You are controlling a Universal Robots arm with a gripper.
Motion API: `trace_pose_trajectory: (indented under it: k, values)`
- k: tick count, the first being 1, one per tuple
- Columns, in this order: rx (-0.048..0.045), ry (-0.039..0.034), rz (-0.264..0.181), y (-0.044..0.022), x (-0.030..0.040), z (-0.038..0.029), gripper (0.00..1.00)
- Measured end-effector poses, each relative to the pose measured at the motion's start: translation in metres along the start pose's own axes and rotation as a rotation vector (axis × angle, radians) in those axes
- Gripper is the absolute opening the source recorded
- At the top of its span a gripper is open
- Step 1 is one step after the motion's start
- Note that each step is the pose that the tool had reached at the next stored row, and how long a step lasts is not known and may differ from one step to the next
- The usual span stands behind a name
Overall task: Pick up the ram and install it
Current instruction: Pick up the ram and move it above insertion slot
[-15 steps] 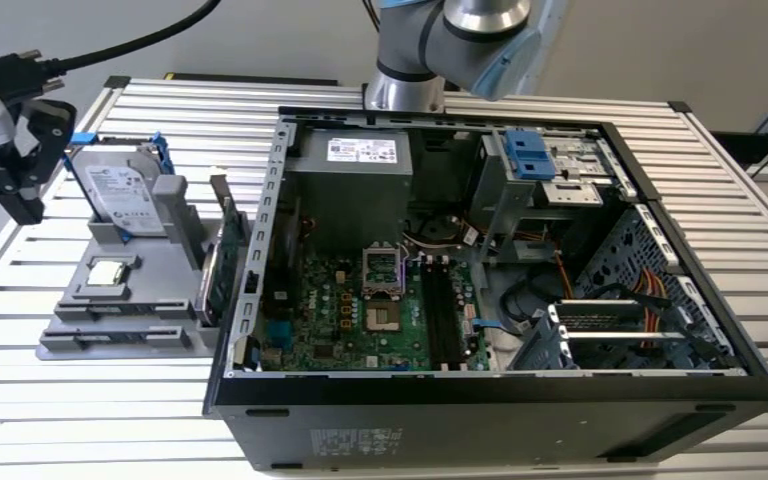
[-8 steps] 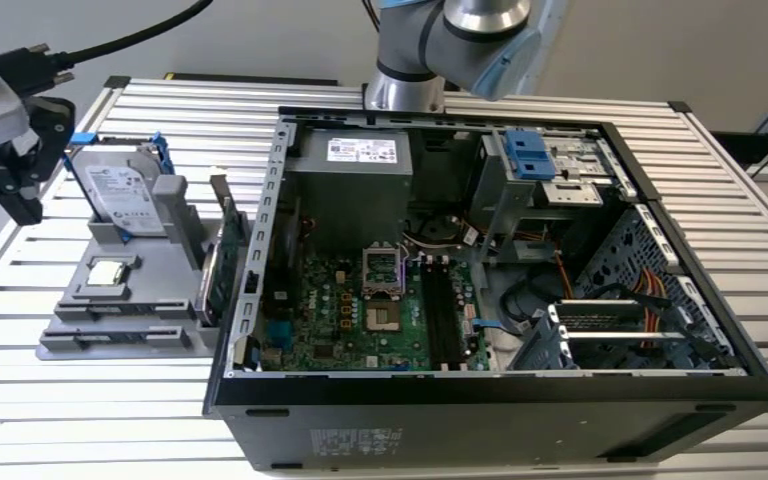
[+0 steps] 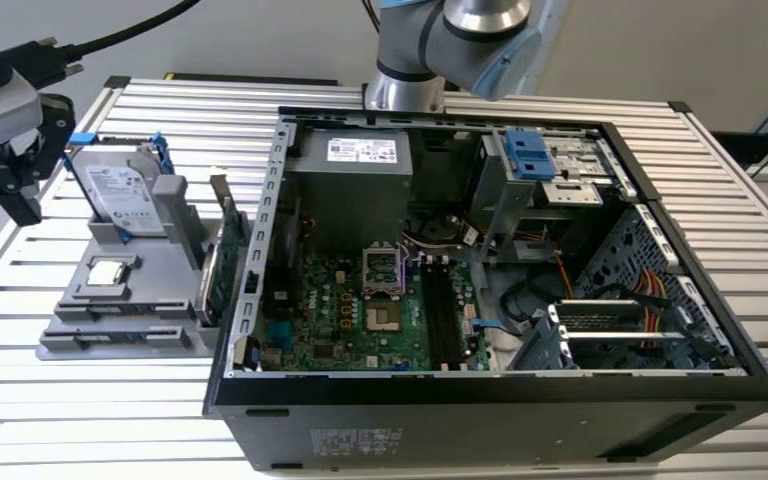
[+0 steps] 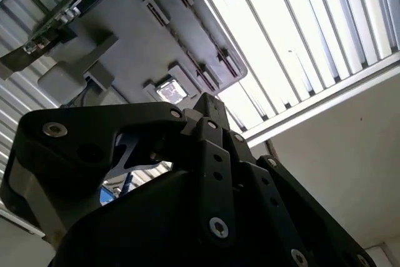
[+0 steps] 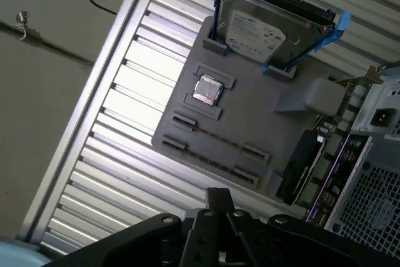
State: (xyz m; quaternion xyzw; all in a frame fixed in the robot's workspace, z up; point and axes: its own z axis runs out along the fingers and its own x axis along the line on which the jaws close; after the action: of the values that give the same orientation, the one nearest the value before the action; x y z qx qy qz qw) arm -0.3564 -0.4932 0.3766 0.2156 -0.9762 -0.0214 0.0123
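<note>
The slim green ram stick [image 5: 219, 137] seems to stand edge-up in the grey plastic holder [image 5: 250, 110], near the slatted aluminium bench's [image 5: 125, 123] edge at the exterior view's left. The black gripper [image 5: 219, 195] hovers above it, closed on nothing. I judge this the approach; a grasp needs the jaws opened across the stick.

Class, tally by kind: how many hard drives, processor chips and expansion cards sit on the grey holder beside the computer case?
hard drive: 1
processor chip: 1
expansion card: 1
Total: 3
</note>
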Motion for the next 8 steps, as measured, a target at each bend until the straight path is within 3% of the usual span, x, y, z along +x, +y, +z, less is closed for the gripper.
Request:
trace_pose_trajectory:
  k: [8]
  values:
    - [0.0023,0.0031,-0.101,0.0000,0.0000,0.0000,0.00]
